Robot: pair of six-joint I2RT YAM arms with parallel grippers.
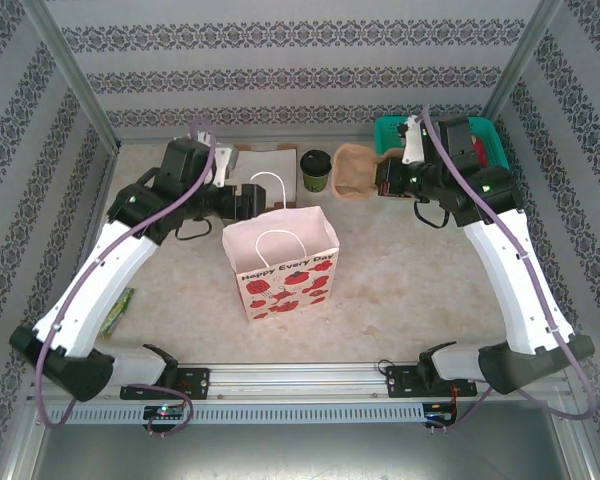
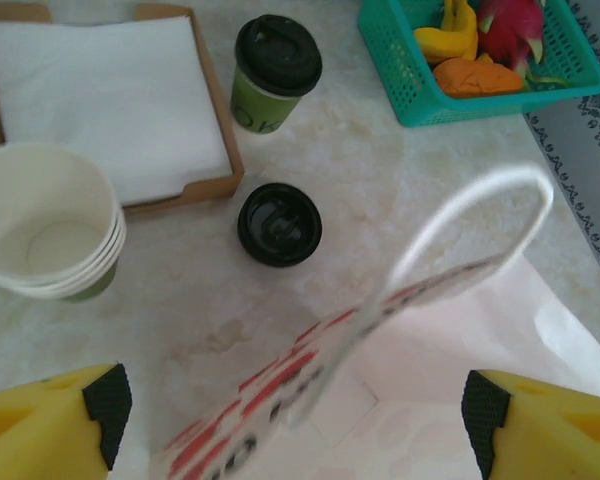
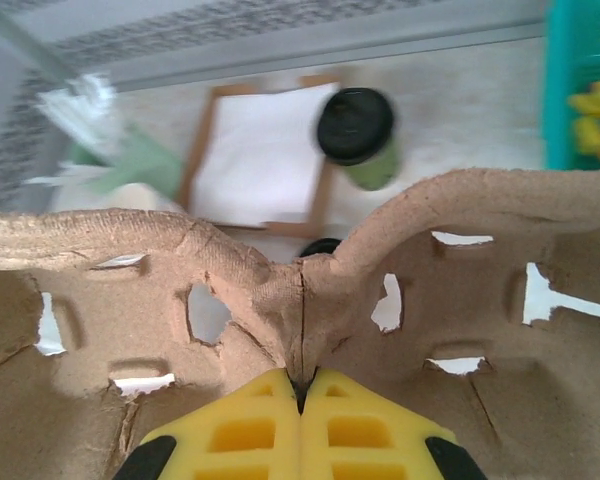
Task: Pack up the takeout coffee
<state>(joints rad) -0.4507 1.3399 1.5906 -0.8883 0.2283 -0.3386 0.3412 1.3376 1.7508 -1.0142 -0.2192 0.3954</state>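
Note:
The takeout coffee (image 1: 315, 170) stands upright at the back of the table, olive-green with its black lid on (image 2: 276, 68) (image 3: 360, 135). Just right of it hangs a brown pulp cup carrier (image 1: 356, 172), and my right gripper (image 1: 381, 183) (image 3: 300, 392) is shut on the carrier's centre ridge (image 3: 300, 300). A white paper bag with red flowers (image 1: 280, 262) stands open mid-table. My left gripper (image 1: 248, 200) (image 2: 295, 410) is open, hovering over the bag's back rim (image 2: 310, 340); the bag's white handle (image 2: 470, 215) loops up in front of it.
A loose black lid (image 2: 279, 224) lies beside a tray of white napkins (image 2: 100, 95). A stack of empty cups (image 2: 45, 225) stands at the tray's front left corner. A teal basket of fruit (image 1: 442, 140) (image 2: 410, 80) sits back right. A green packet (image 1: 118, 310) lies near the left arm.

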